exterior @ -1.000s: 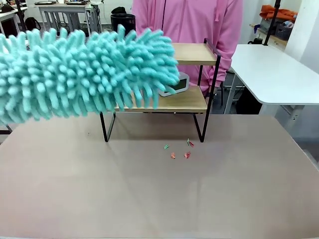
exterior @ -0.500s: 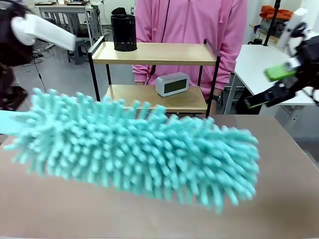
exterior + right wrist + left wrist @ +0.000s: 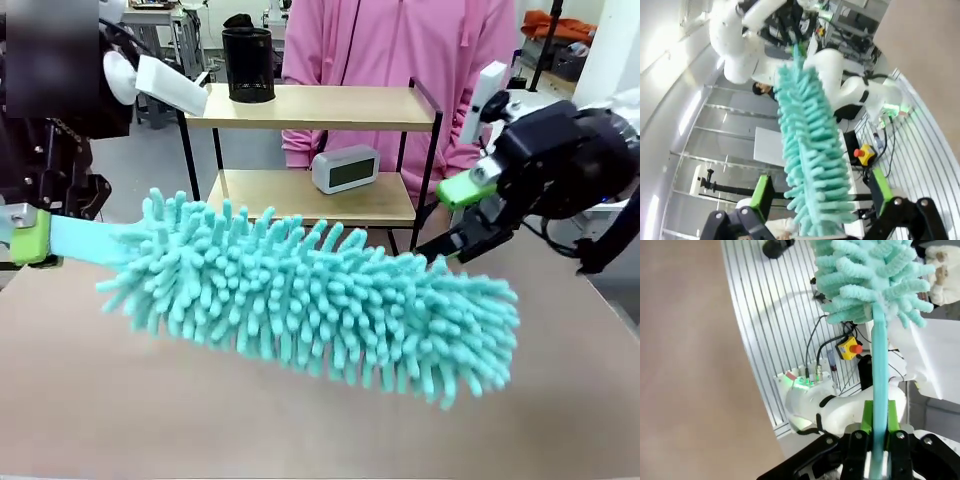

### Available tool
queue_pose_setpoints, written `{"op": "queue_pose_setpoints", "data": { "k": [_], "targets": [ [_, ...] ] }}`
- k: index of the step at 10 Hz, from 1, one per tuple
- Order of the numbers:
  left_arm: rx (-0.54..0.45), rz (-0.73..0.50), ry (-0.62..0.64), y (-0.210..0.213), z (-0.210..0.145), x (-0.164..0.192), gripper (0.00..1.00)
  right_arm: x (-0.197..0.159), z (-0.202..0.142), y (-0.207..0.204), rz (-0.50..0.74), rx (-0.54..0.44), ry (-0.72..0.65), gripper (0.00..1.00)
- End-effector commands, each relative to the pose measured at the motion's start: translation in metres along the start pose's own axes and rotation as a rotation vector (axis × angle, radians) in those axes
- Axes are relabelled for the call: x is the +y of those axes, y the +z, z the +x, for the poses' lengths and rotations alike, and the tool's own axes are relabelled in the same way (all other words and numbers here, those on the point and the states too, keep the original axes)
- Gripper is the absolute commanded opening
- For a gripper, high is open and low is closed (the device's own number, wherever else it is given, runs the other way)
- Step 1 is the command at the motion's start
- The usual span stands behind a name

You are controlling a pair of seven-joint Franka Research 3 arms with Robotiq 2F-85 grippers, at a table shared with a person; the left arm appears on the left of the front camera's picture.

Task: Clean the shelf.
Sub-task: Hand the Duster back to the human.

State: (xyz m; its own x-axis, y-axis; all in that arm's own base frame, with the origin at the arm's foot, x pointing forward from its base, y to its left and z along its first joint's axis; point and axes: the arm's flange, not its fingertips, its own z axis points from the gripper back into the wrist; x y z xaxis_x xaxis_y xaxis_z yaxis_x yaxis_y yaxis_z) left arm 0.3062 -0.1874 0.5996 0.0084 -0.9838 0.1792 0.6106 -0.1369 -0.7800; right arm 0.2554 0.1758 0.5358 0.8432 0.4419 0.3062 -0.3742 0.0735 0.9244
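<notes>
The shelf (image 3: 384, 107) stands at the table's far side, with a black mesh cup (image 3: 248, 65) on its top board and a small grey clock (image 3: 345, 168) on the lower one. A fluffy teal duster (image 3: 320, 295) hangs slantwise high over the table in front of it. My left gripper (image 3: 30, 240) is shut on the duster's flat teal handle (image 3: 879, 405) at the far left; the left wrist view shows the handle clamped in my left gripper (image 3: 879, 442). My right gripper (image 3: 455, 218) is open just above the duster's right end. The right wrist view has the duster (image 3: 810, 150) running up from my right gripper (image 3: 820, 200).
A person in a pink hoodie (image 3: 400, 45) stands right behind the shelf. A second white table (image 3: 545, 145) lies at the back right. The brown table (image 3: 120, 400) has bare room near its front edge.
The duster has swung down a little in front of the shelf, still high over the table. My right gripper has come in from the right toward its tip. The left arm has come into view.
</notes>
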Motion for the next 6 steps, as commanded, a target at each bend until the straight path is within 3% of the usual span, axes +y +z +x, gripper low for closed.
{"op": "queue_pose_setpoints", "data": {
  "k": [1, 4, 6],
  "targets": [
    [-0.048, -0.02, -0.02, 0.014, 0.001, -0.006, 0.13, 0.007, -0.01, -0.023, 0.01, 0.058, 0.005, 1.0],
    [-0.105, -0.026, -0.026, 0.014, 0.001, -0.006, 0.13, 0.004, -0.016, -0.04, 0.036, 0.129, 0.021, 1.0],
    [-0.097, -0.025, -0.019, 0.014, 0.0, -0.007, 0.13, 0.005, -0.017, -0.036, 0.019, 0.118, 0.047, 1.0]
  ]
}}
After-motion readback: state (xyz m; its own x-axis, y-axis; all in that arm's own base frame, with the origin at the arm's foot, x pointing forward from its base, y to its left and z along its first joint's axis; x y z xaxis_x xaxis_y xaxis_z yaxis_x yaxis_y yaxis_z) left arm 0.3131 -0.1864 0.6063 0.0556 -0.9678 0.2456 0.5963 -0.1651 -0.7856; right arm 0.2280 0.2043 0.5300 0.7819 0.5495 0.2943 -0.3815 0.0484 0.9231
